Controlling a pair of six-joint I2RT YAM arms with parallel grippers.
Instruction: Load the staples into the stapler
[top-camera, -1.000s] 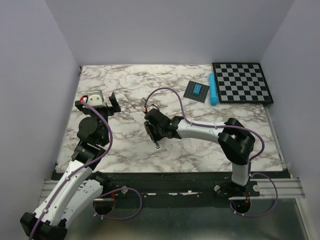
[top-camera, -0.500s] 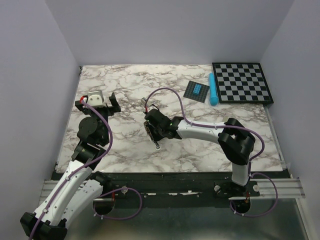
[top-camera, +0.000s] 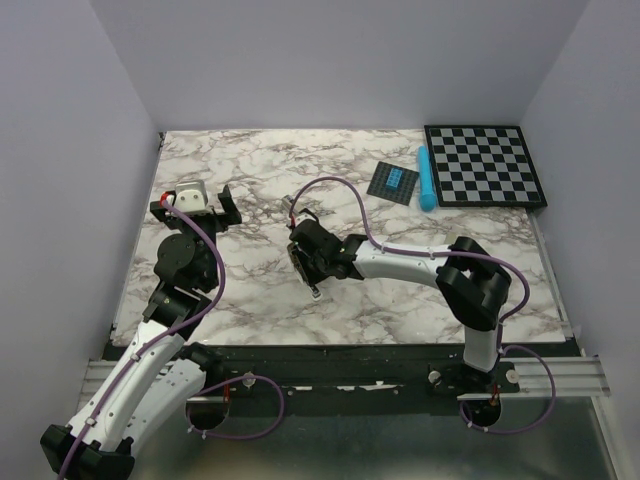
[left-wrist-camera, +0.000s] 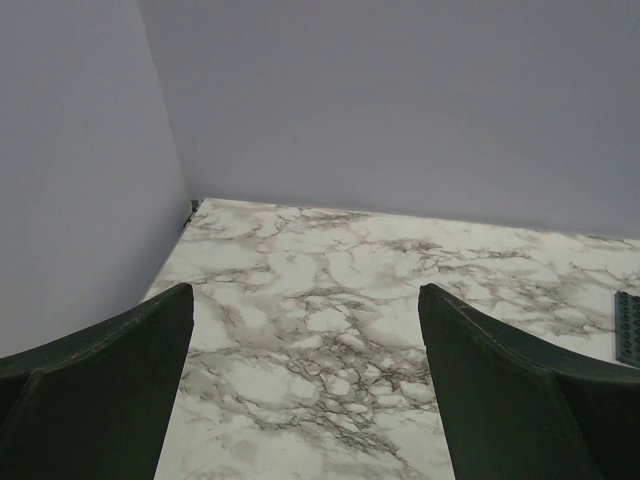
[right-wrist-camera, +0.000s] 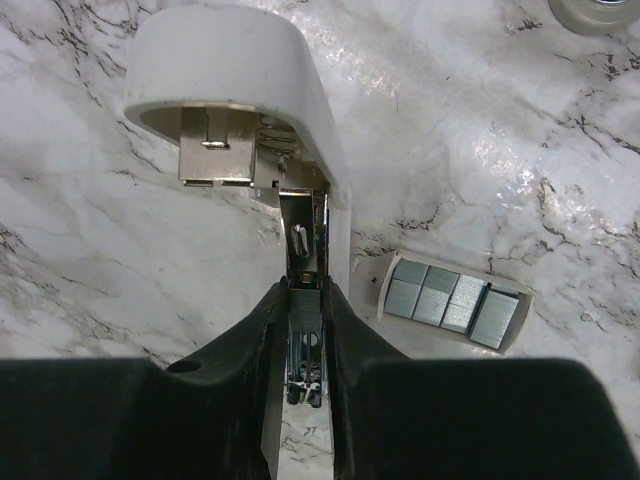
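Marble-patterned tabletop (top-camera: 400, 300) is filling the overhead view, with a black-and-white checkerboard (top-camera: 485, 165) lying in the upper right of the frame. Just left of the board, a bright blue cylinder (top-camera: 426, 180) and a small dark studded plate (top-camera: 393, 182) are lying side by side. Only the overhead view is showing these whole; the left wrist view is catching just a dark sliver at its right edge, beyond bare marble and lilac walls.

Overhead, the right gripper (top-camera: 305, 268) is sitting at the centre of the frame and hiding nearly everything beneath it. The right wrist view is showing what lies there. The stapler (right-wrist-camera: 240, 70) is occupying the upper left and centre of that frame, its white top swung open and its silver channel (right-wrist-camera: 305, 230) running down toward the camera. Just right of it and apart from it, the staples (right-wrist-camera: 455, 305) are lying as grey strips in a small white tray. A clear round rim (right-wrist-camera: 595, 12) is peeking in at the upper right corner.

The right gripper's two black fingers (right-wrist-camera: 275, 310) are opening at the silver channel, one on each side, with the jaws only narrowly apart. The left gripper (left-wrist-camera: 305, 295) is hovering over bare marble, jaws spread wide and holding nothing.
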